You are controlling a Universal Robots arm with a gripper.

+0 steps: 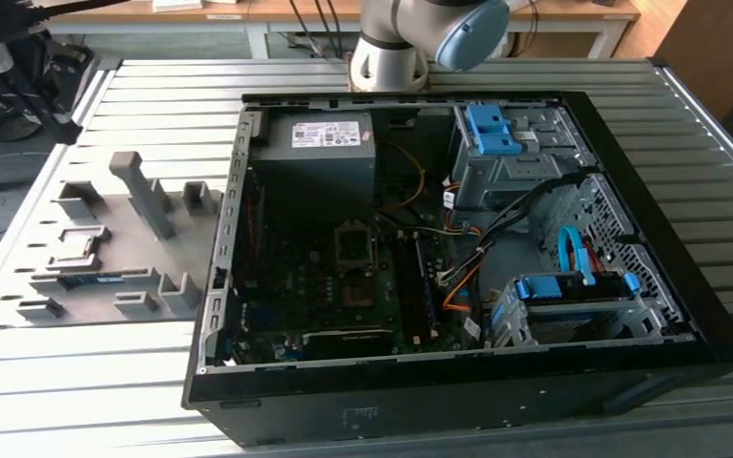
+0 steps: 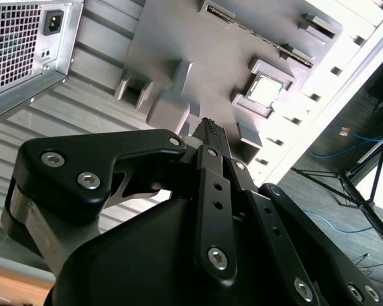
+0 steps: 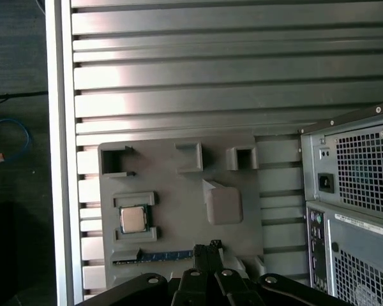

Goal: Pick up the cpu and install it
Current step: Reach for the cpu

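First wrist view has the cpu lying flat in a square-framed pocket of the grey tray, which in the exterior view sits at 9 o'clock from the open computer case. The gripper hangs above the tray, fingers drawn together on nothing. The cpu looks light, thin, stiff, likely delicate underneath; its opposite edges seem the place to pinch.

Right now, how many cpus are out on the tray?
1. The cpu lies in a square nest on the grey tray, near the memory stick. The pincer covers part of the tray, so more may be hidden.
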